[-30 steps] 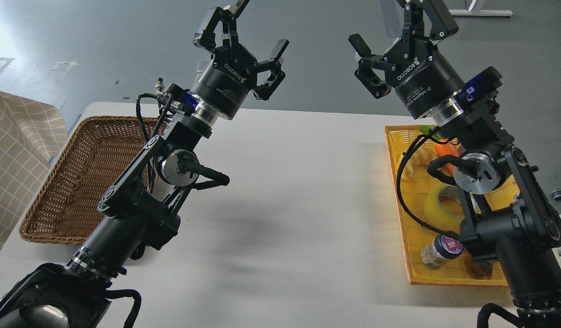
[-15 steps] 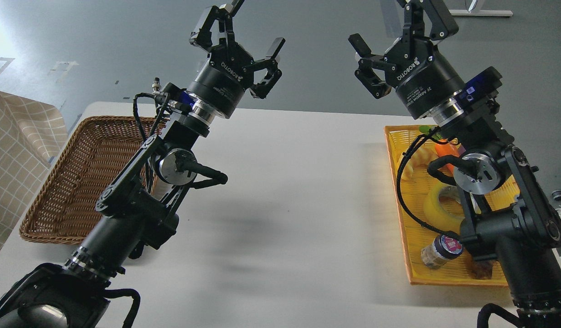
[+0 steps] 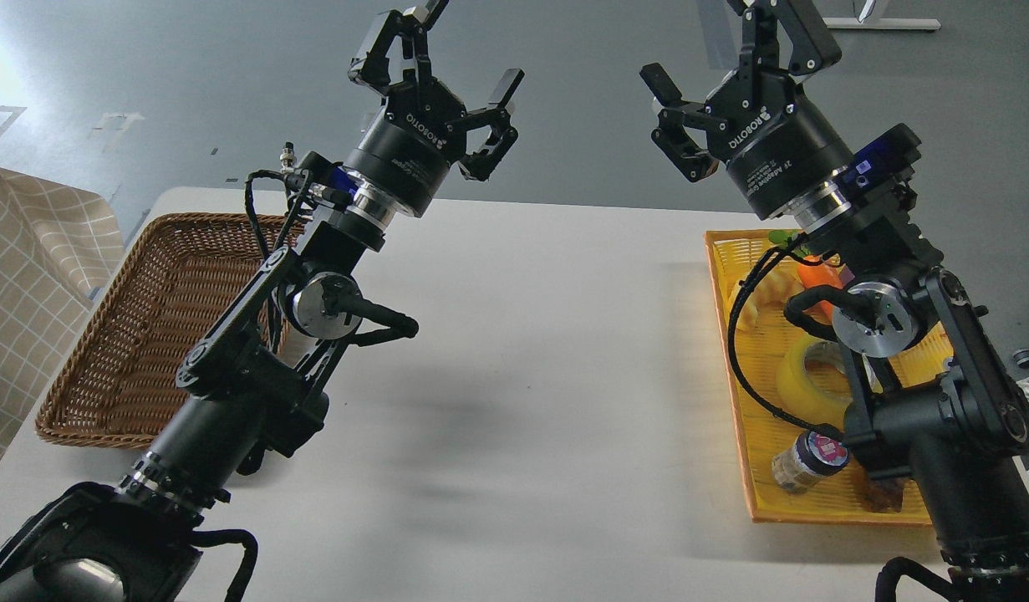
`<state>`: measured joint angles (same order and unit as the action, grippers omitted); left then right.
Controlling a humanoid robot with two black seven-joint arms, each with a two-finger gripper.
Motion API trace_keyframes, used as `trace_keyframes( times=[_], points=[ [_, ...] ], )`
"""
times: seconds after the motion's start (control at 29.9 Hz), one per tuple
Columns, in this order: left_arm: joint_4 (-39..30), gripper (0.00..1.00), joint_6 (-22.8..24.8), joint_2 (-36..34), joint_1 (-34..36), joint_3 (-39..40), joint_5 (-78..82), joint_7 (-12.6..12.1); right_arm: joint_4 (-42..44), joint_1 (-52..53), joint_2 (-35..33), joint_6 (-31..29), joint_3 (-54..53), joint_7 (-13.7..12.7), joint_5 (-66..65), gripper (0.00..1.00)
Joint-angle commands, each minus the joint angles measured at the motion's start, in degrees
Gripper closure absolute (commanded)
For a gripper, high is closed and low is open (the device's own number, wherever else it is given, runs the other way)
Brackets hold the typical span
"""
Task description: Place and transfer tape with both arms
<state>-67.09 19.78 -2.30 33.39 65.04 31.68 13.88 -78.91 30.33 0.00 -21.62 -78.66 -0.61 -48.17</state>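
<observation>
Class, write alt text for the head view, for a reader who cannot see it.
Two black robot arms rise over a white table, left gripper and right gripper open and empty. Yellow tape lies in a yellow tray at right; a wicker basket sits left.

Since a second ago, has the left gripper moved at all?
Yes, slightly. The left gripper, open and empty, has shifted a little left and up, judged against the wicker basket, which stayed put.

1. The tape lies in the yellow tray, partly behind the right arm.
2. The left gripper and the right gripper are raised well above the tray, fingers spread, holding nothing.
3. A wicker basket sits far left of the tray.
</observation>
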Motion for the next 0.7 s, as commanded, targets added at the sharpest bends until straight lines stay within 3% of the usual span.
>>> trace_keyframes(
  times=[0.0,0.47,0.67],
  points=[
    [0.03,0.02,-0.01,0.1,-0.17,0.09,-0.04,0.0,0.07,0.08,0.0,0.0,0.0,0.0,0.0,0.0],
    [-0.05,0.02,-0.88,0.45,-0.52,0.17,0.05,0.0,-0.2,-0.09,-2.99,2.28,-1.23,0.0,-0.09,0.0],
    [-0.05,0.02,-1.06,0.01,-0.52,0.17,0.05,0.0,-1.07,0.08,-10.27,2.37,-0.7,0.0,-1.13,0.0]
  ],
)
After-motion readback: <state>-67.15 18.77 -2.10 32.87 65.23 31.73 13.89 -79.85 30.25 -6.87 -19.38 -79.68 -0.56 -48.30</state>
